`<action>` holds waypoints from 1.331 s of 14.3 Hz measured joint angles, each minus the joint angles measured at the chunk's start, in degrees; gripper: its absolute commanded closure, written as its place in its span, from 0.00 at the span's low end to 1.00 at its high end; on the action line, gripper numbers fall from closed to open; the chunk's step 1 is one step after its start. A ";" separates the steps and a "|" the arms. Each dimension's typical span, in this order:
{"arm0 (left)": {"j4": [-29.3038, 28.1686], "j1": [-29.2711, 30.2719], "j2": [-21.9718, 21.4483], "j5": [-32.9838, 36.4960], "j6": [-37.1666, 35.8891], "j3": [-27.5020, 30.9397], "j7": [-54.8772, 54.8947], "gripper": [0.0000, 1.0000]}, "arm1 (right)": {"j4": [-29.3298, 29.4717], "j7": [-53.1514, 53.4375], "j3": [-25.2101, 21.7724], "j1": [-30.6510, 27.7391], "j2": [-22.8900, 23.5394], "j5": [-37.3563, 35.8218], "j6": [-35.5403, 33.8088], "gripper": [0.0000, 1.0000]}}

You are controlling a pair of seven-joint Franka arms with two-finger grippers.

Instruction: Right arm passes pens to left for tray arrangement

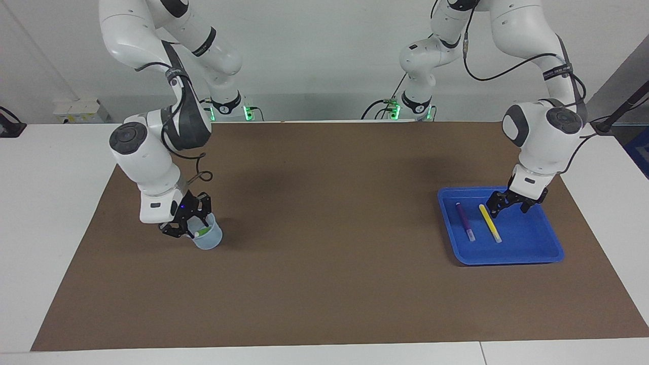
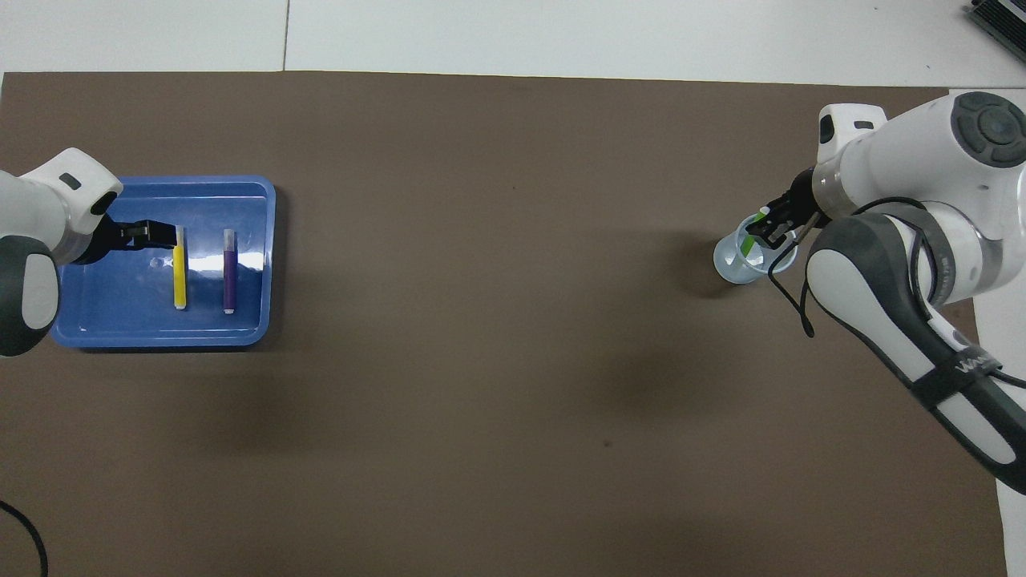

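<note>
While the purple pen [image 1: 464,220] and yellow pen [image 1: 490,229] lay in the tray [image 1: 532,243] under the open, empty left gripper [image 1: 509,202], we found the green pen [image 1: 203,231] left in the cup [image 1: 208,239], the right gripper [image 1: 190,223] at it, grip unclear.

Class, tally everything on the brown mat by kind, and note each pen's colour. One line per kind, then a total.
Pens: 3, namely purple pen and yellow pen lying in the tray, green pen in the cup
Blue tray: 1
Translucent cup: 1
Total: 5
</note>
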 measured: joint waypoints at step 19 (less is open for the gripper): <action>2.17 -7.03 -17.08 -2.50 -19.86 -0.37 -6.10 0.00 | -1.01 2.48 -0.04 -0.12 0.01 0.00 1.21 0.86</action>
